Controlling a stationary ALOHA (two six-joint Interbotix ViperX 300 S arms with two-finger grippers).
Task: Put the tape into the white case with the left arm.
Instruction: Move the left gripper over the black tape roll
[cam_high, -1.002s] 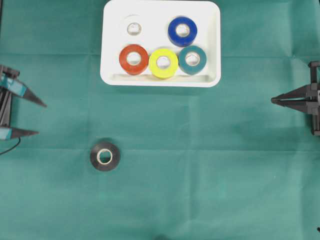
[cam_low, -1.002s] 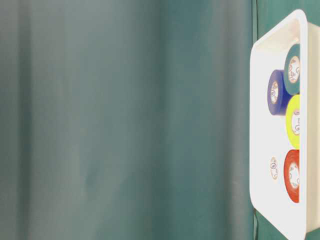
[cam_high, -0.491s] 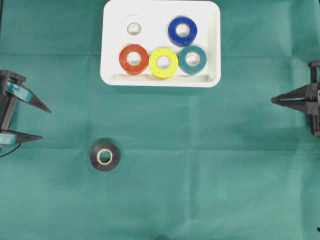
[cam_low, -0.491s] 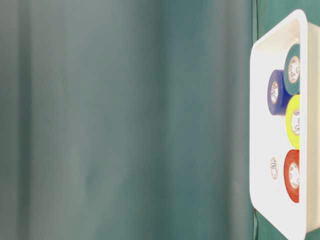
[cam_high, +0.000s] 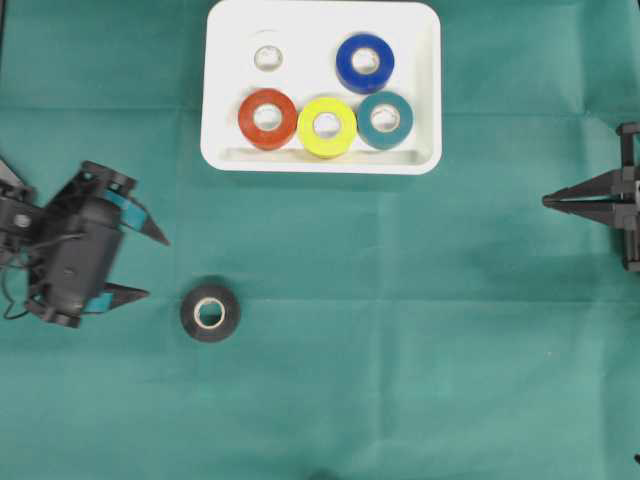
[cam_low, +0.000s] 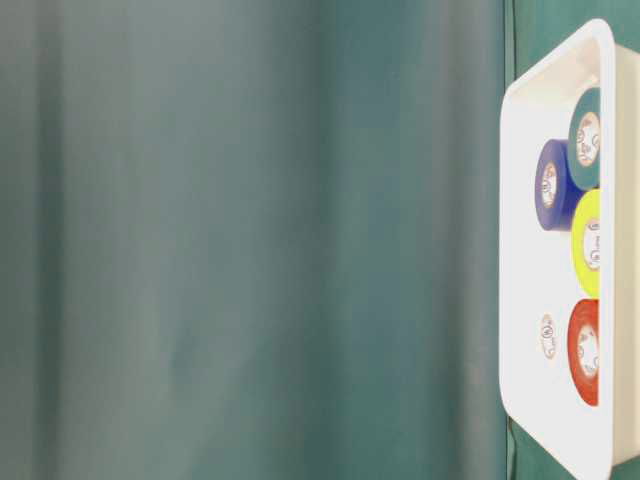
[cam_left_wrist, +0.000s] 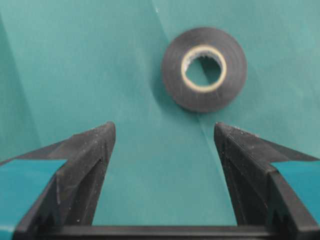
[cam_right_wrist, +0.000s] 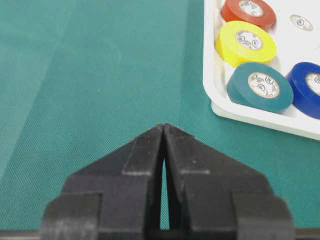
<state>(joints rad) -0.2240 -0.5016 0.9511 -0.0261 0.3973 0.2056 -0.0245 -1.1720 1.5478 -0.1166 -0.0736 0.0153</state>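
The left arm's black skeletal gripper with teal-blue marks on its two pointed fingers (cam_high: 148, 265) hangs over the green cloth (cam_high: 400, 330) with its jaws spread wide and nothing between them. Just ahead of its fingertips, slightly toward the lower finger's side, lies the black roll of tape with a pale cardboard core (cam_high: 210, 312), flat on the cloth and clear of both fingers. From the left wrist camera the roll (cam_left_wrist: 204, 69) sits beyond the gap between the two fingers, off toward the right one.

The large shallow white plastic case with rounded corners (cam_high: 220, 150) lies well away from that gripper, across the cloth past its upper finger. Inside it rest a red roll (cam_high: 267, 118), a yellow roll (cam_high: 327, 126), a teal roll (cam_high: 385, 119), a blue roll (cam_high: 365, 62) and what looks like a white roll (cam_high: 267, 57), hard to separate from the white floor.

The all-black pointed right gripper (cam_high: 548, 201) sits far across the cloth, its two fingers pressed together at the tips and holding nothing.
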